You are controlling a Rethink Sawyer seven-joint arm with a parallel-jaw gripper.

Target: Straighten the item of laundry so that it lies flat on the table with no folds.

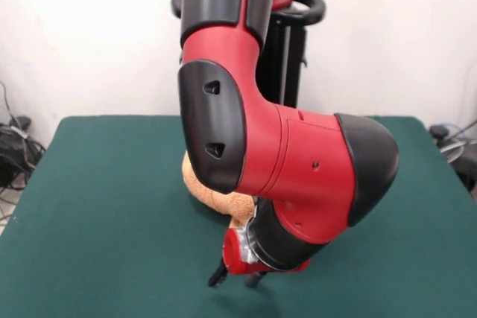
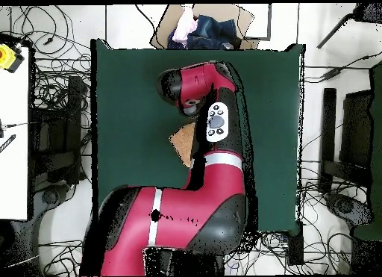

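Gripper [image 1: 237,276] above green table [image 1: 104,206]

Tangled black cables [image 2: 56,80] strewn over the pale floor on both sides. Open brown cardboard box [image 2: 211,26] holding dark blue and pink cloth. White side surface [image 2: 13,139] carrying a yellow object [image 2: 7,57]. Black cords [image 1: 15,147] below a white wall [image 1: 89,35].

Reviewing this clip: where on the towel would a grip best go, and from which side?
Most of the towel is hidden under the arm. In the overhead view its exposed pointed corner lies bare on the table, beside the arm. Probably pinch that corner from straight above, on its open side. The gripper hangs low over the table, apart from the towel.
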